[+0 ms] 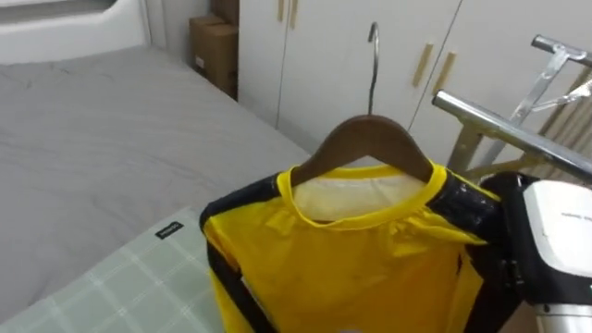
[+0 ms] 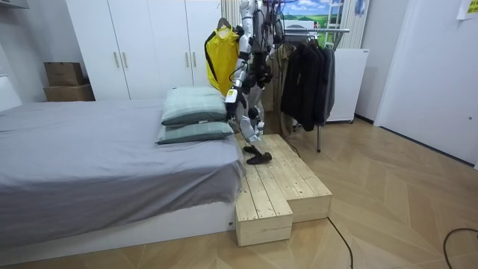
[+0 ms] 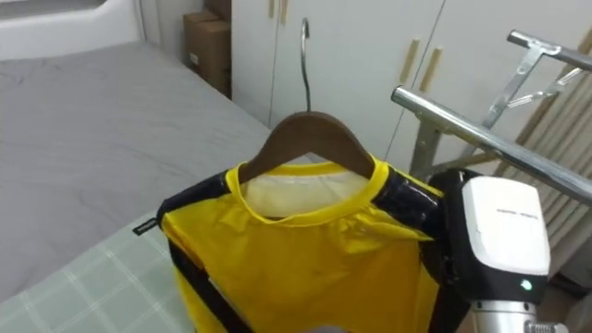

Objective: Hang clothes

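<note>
Yellow shirt point(image 1: 370, 259) on wooden hanger point(image 1: 365, 143), held up near the clothes rail point(image 1: 509, 125).
Right hand point(image 3: 495, 231) at the shirt's shoulder, grip hidden, cannot tell. Shirt looks light, limp, slippery; best carried by the stiff hanger, leading with the hook point(image 1: 373, 65).

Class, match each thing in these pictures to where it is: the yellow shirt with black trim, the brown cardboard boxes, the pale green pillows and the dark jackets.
Things:
1. yellow shirt with black trim
2. brown cardboard boxes
3. pale green pillows
4. dark jackets

Places:
A. on the grey bed
B. hanging from the metal clothes rail
C. on the curved wooden hanger
D. stacked beside the white wardrobe

Pairs: 1-C, 2-D, 3-A, 4-B.
</note>
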Tool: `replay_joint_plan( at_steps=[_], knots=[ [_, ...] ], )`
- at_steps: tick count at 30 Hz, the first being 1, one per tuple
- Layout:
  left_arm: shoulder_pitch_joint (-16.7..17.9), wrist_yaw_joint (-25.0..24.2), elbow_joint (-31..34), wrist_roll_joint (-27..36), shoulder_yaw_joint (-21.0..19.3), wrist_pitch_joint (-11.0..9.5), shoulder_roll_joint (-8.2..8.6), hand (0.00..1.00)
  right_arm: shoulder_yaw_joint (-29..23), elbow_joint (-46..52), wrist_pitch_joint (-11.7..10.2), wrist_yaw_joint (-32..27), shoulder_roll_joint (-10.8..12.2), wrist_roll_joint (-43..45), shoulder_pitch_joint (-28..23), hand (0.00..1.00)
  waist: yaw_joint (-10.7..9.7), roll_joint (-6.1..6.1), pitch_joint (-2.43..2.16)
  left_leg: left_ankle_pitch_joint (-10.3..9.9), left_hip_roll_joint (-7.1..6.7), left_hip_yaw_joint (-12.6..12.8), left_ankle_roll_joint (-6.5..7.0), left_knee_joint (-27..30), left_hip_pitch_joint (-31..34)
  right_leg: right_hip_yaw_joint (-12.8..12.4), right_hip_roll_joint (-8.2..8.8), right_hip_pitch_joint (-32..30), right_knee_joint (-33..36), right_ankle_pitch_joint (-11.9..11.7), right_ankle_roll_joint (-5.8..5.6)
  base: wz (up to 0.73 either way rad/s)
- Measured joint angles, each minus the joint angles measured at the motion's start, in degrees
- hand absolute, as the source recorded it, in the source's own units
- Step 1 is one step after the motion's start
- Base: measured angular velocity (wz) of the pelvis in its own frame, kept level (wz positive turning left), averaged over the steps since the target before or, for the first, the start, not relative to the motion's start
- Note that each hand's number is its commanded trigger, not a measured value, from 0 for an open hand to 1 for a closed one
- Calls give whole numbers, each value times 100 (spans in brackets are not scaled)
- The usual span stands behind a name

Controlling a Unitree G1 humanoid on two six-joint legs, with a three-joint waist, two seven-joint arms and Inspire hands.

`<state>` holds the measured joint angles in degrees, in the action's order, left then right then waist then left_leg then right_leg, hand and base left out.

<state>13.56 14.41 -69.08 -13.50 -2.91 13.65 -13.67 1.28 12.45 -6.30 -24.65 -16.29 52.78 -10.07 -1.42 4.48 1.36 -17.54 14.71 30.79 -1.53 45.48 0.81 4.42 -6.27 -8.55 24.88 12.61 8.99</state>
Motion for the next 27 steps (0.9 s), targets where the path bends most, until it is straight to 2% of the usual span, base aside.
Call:
replay_joint_plan(
  at_steps=[1, 2, 3, 4, 5, 6, 7, 8, 9, 10, 11, 12, 13, 14, 15, 16, 17, 18, 19, 20, 22, 24, 26, 27],
  knots=[
    [3, -4, -73, 0, -17, 30, 53, 0, 23, 7, -29, -73, 19, 1, -6, 100, 26, 4, -24, 68, -186, -659, -8, 157, 255, -307, -50, 42, -20, -30, 24, -113],
    [3, -11, -81, 3, -18, 54, 77, 0, 44, 12, -7, -98, 30, -11, -6, 100, 36, 2, -25, 66, -304, -886, -5, 87, 344, -488, -74, 53, -33, -67, 17, -113],
    [2, -17, -81, 3, -15, 120, 157, 0, 61, 11, 43, -105, 14, -38, -1, 100, 77, -1, -24, 66, -599, -1339, -6, -231, 484, -850, -82, 68, -44, -126, -22, -131],
    [2, -16, -81, 1, -18, 177, 251, 0, 128, -8, 104, -178, 5, -35, 3, 100, 155, -7, -25, 75, -912, -1737, -20, -719, 585, -1345, -140, 92, -88, -208, -43, -144],
    [-1, -16, -81, 1, -23, 181, 298, 0, 177, -24, 133, -228, 5, -40, 6, 100, 206, -8, -27, 93, -1041, -1928, -37, -1023, 614, -1639, -187, 103, -128, -273, -57, -167],
    [-1, -15, -81, -5, -61, 186, 394, 0, 288, -26, 150, -295, -5, -41, 18, 100, 254, -23, -36, 148, -1259, -2265, -43, -1674, 647, -2269, -327, 108, -208, -405, -93, -165],
    [-7, -8, -81, -6, -94, 185, 481, 0, 403, -37, 152, -338, -67, -86, 46, 100, 249, -80, -28, 271, -1356, -2529, -62, -2185, 685, -2837, -480, 170, -311, -545, -126, -168],
    [-10, 4, -81, -7, -131, 183, 528, 0, 454, -46, 152, -342, -106, -103, 61, 100, 253, -113, -42, 362, -1391, -2652, -61, -2408, 687, -3114, -551, 202, -370, -610, -159, -158],
    [-42, 13, -56, -9, -147, 182, 579, 0, 553, -50, 170, -343, -168, -108, 100, 100, 217, -183, -57, 547, -1437, -2832, -46, -2717, 663, -3507, -649, 253, -482, -715, -194, -147],
    [-107, 13, 40, -10, -146, 182, 579, 0, 625, -43, 193, -347, -220, -130, 117, 100, 110, -238, -76, 686, -1474, -2957, -50, -2897, 660, -3768, -722, 282, -583, -789, -237, -129],
    [-184, 16, 63, -10, -139, 181, 574, 0, 628, -43, 211, -346, -228, -130, 118, 100, 37, -269, -76, 751, -1495, -3040, -43, -2969, 643, -3844, -751, 296, -626, -821, -251, -88],
    [-402, 29, 66, -10, -133, 170, 555, 0, 604, -43, 255, -347, -210, -123, 118, 100, -125, -308, -66, 833, -1543, -3172, 3, -3127, 582, -3935, -822, 290, -624, -834, -277, -69],
    [-609, 66, 66, -8, -92, 71, 554, 0, 574, -43, 314, -347, -214, -122, 119, 100, -184, -357, -89, 888, -1533, -3180, 1, -3322, 485, -4096, -929, 266, -606, -821, -317, -69],
    [-714, 93, 67, -7, -27, -4, 550, 0, 532, -43, 320, -347, -207, -122, 119, 100, -187, -377, -95, 965, -1519, -3183, 30, -3422, 441, -4147, -982, 250, -600, -825, -334, -81],
    [-910, 137, 81, 10, 71, -131, 531, 0, 460, -43, 335, -346, -145, -125, 118, 100, -192, -361, -76, 1177, -1452, -3004, 108, -3486, 395, -4013, -965, 157, -589, -843, -404, -80],
    [-1061, 184, 86, 33, 222, -192, 525, 0, 398, -32, 336, -344, -54, -125, 124, 100, -186, -265, -58, 1180, -1435, -2693, 160, -3482, 326, -3342, -711, -56, -494, -752, -494, -85],
    [-1119, 209, 86, 34, 318, -231, 536, 0, 374, -26, 333, -344, -37, -129, 138, 100, -170, -217, -50, 1161, -1435, -2544, 181, -3472, 293, -2878, -517, -181, -460, -716, -540, -101],
    [-1152, 245, 103, 38, 522, -300, 544, 0, 367, -25, 322, -342, -17, -129, 180, 100, -134, -145, -52, 1069, -1428, -2278, 214, -3429, 235, -2086, -159, -360, -426, -661, -590, -99],
    [-1153, 244, 97, 73, 697, -317, 540, 0, 357, -5, 320, -342, -5, -137, 209, 100, -139, -142, -52, 975, -1406, -2149, 205, -3349, 211, -1681, 14, -379, -454, -627, -611, -88],
    [-1149, 238, 86, 159, 787, -317, 532, 0, 335, 11, 321, -342, -5, -156, 209, 100, -155, -139, -54, 934, -1403, -2117, 211, -3321, 185, -1644, 34, -363, -486, -623, -618, -61],
    [-1134, 133, 84, 277, 884, -316, 521, 0, 206, 78, 338, -339, -9, -251, 210, 100, -149, -126, -54, 875, -1372, -1963, 217, -3312, 151, -1722, 10, -351, -556, -634, -635, -43],
    [-1051, -12, 82, 279, 881, -339, 482, 0, 131, 148, 379, -340, -9, -505, 236, 100, -88, -123, -54, 820, -1327, -1733, 218, -3332, 102, -1944, -74, -336, -633, -678, -684, -48],
    [-963, -76, 82, 281, 882, -412, 459, 0, 156, 148, 379, -338, -11, -650, 240, 100, 42, -128, -60, 739, -1321, -1565, 207, -3358, 10, -2012, -119, -323, -633, -710, -630, -52],
    [-895, -118, 80, 346, 886, -482, 430, 0, 189, 148, 377, -337, -12, -761, 241, 100, 39, -139, -55, 708, -1324, -1499, 206, -3379, -35, -2014, -131, -304, -642, -746, -560, -24]
  ],
)
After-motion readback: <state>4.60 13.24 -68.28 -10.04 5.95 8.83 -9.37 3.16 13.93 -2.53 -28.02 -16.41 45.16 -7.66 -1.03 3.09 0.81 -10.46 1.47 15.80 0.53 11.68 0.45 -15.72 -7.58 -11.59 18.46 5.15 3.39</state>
